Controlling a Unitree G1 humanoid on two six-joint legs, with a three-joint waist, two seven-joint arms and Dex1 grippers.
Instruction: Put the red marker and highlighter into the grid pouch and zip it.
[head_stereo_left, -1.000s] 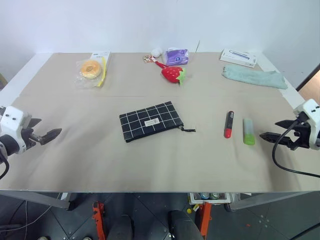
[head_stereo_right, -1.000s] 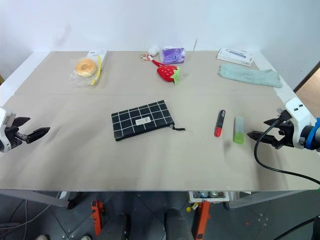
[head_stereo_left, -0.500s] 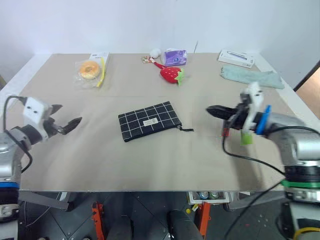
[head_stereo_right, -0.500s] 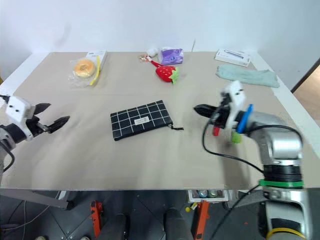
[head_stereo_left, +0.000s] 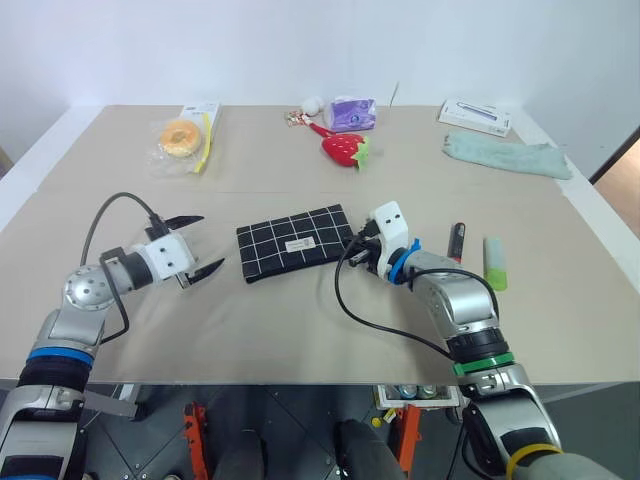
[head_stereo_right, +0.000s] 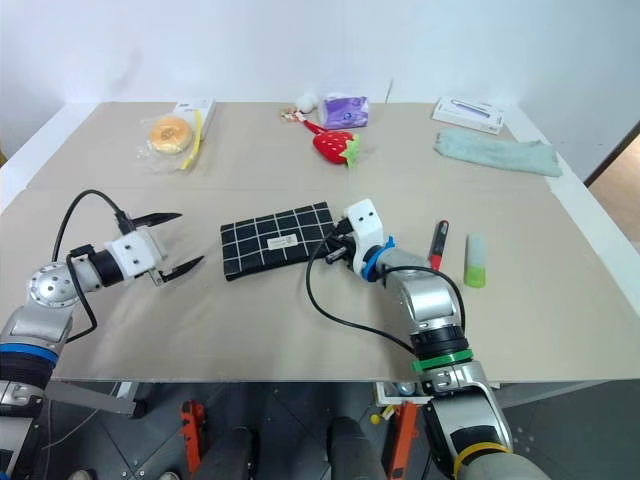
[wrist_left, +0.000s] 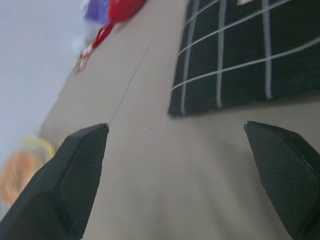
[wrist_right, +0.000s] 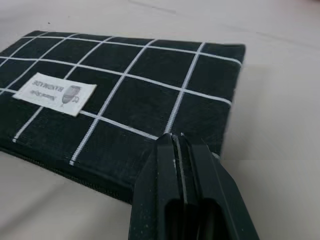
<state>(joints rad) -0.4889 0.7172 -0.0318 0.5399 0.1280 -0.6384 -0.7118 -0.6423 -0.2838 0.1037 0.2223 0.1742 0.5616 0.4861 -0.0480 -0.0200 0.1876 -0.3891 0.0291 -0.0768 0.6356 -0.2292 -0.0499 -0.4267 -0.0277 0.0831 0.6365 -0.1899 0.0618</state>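
Grid pouch (head_stereo_left: 300, 241) lies flat mid-table, label up, zipper edge facing the robot. Right gripper (head_stereo_left: 357, 252) sits at the pouch's right end with fingers (wrist_right: 176, 165) pressed fully together; in the right wrist view the tips lie over the pouch's near corner, and whether they pinch the pull cord can't be told. Left gripper (head_stereo_left: 197, 243) hangs just off the pouch's left end, fingers (wrist_left: 75, 175) spread wide, nothing between them, not touching the pouch. Red marker (head_stereo_left: 457, 242) lies on the table to the right of the right arm, highlighter (head_stereo_left: 494, 262) just beside it further right, both apart from the pouch. Strawberry toy (head_stereo_left: 346, 148) and pale-green cloth (head_stereo_left: 508, 155) at the far side.
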